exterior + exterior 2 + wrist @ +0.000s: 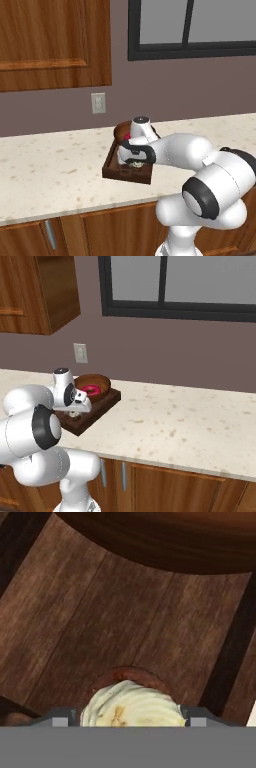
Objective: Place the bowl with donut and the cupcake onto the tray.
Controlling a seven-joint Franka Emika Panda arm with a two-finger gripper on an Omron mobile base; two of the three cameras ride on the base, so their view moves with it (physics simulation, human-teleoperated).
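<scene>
From the left of the counter (50,165), the tray (111,167) lies with its long axis running from about 7 o'clock near the counter's front edge to 1 o'clock toward the wall. The gripper (134,163) hangs low over the tray's near half. In the view from the right, the bowl (100,387) sits on the tray's far end with the donut (90,389) inside it, so that half of the job looks done.

The cupcake (131,704) sits right between the fingertips (59,717), one tip on each side at 9 and 3 o'clock in the hand view. The fingers look closed on its wrapper, though I can't make out actual contact. Below it is bare tray floor, and the bowl's wall lies ahead at 12 o'clock, near but apart.

The relation that matters is straight down: the cupcake is directly over the tray's boards, inside the rim. I can't tell whether its base already touches the wood. My guess is what remains is to let go and rise clear.
</scene>
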